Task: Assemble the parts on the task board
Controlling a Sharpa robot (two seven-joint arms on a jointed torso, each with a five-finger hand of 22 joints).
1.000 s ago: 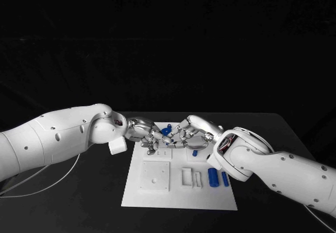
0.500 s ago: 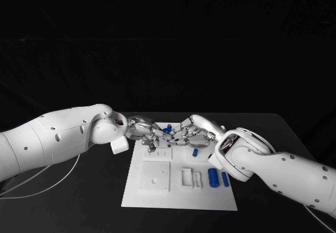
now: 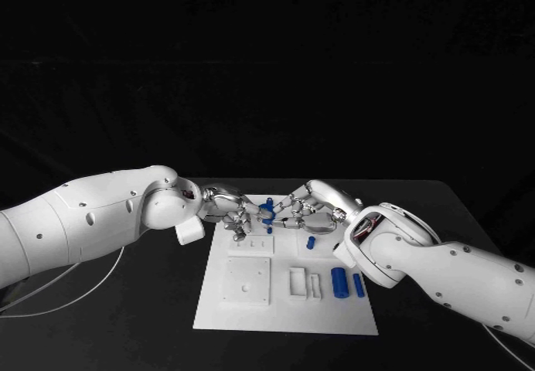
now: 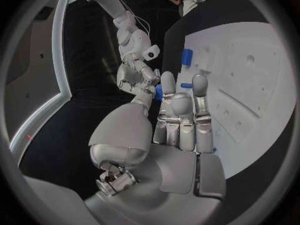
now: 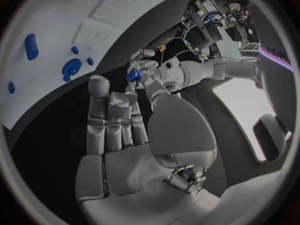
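Head view: table (image 3: pixel 145 309) fills the lower half of the frame, with the board (image 3: pixel 284 309) at lower centre. Both arms meet over the board's top edge, left arm (image 3: pixel 90 220) from the left side of the frame, right arm (image 3: pixel 446 267) from the right.

Left hand (image 3: pixel 229 210) sits just left of centre. In the right wrist view it pinches a small blue part (image 5: pixel 133 75) at its fingertips, so treat it as holding that piece. Right hand (image 3: pixel 307 210) is just right of centre, fingers reaching toward the same spot. In its own wrist view the fingers are bent in toward the thumb, palm bare. I cannot tell whether its fingertips are touching the part or only near it.

A blue piece (image 3: pixel 267 207) shows between the two hands at frame centre. Likely the pinched one, though the view is too tight to be sure. Loose parts: two blue cylinders (image 3: pixel 339 283) at the board's lower right, and one small blue peg (image 3: pixel 310 243) just below the right hand.

My read: you are mid hand-off or mid-insertion at the top of the board. To do it well:
- keep the left pinch firm until the part seats or the right hand has it
- move slowly, as the fingers hide the target
- keep the part square to its hole
- do not sweep the right wrist down onto the peg
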